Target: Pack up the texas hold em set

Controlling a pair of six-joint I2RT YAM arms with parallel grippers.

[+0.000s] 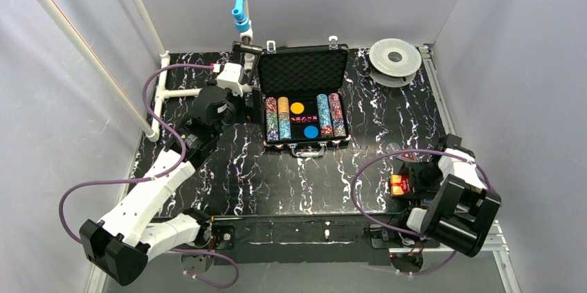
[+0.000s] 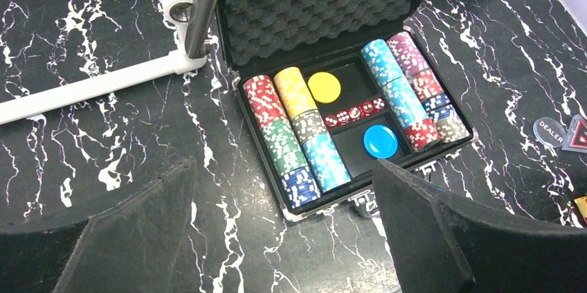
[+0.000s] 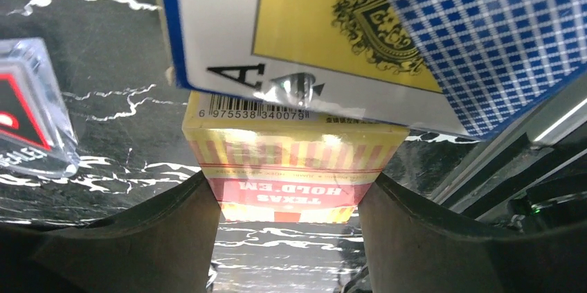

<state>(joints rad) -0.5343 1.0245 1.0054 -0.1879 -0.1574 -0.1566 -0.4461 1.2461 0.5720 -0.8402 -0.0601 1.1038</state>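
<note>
The black ribbed rectangular briefcase (image 1: 304, 71) lies open at 12 o'clock on the black white-veined table (image 1: 277, 182), foam lid up, so closing and latching appear to be left. Its multicoloured poker chip rows (image 2: 280, 134), the flat round yellow disc (image 2: 324, 86), the flat round blue disc (image 2: 380, 140) and the small red dice (image 2: 354, 112) already sit in the tray. Two card decks are still outside, at 4 o'clock.

The right gripper (image 3: 287, 182) stands part open, its pads at either side of the yellow-and-red card deck (image 3: 291, 161); whether they pinch it yet cannot be told. The blue-checked card deck (image 3: 484, 30) lies across that deck. The left gripper (image 2: 282, 168) is spread wide and empty, at the case's 10 o'clock corner.

The count is one briefcase, four chip rows, two decks, two discs, and seemingly five dice. A clear round dealer button (image 2: 550, 130) also lies loose near the decks.
</note>
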